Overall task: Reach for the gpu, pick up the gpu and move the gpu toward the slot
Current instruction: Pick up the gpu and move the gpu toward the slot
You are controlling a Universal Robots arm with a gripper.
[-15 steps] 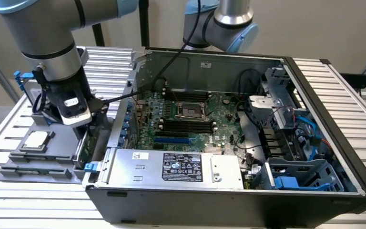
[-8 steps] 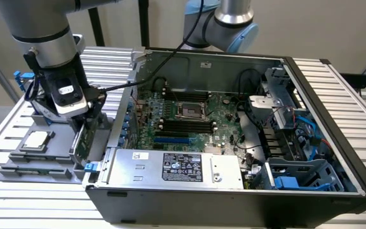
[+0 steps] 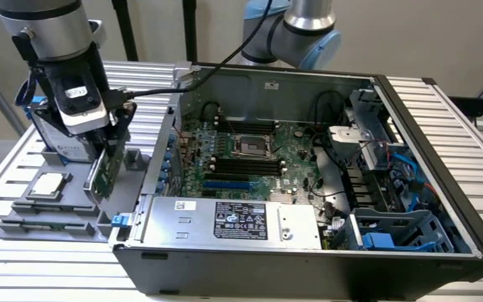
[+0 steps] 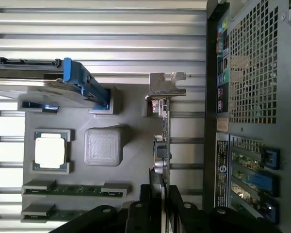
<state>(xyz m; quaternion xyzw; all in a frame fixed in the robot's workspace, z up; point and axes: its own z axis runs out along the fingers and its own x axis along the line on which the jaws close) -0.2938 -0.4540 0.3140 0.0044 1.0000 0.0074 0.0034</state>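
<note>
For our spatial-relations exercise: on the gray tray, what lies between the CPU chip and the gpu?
A raised gray textured block, seen in the wrist view between the CPU chip and the gpu.

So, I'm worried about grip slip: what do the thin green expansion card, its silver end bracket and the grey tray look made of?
The thin green expansion card looks like lacquered circuit board, green with mounted parts. Its silver end bracket seems bare sheet metal, shiny and folded. The grey tray is probably matte plastic, dull and even.

The gpu stands edge-up between the CPU chip on the tray and the computer case.
</note>
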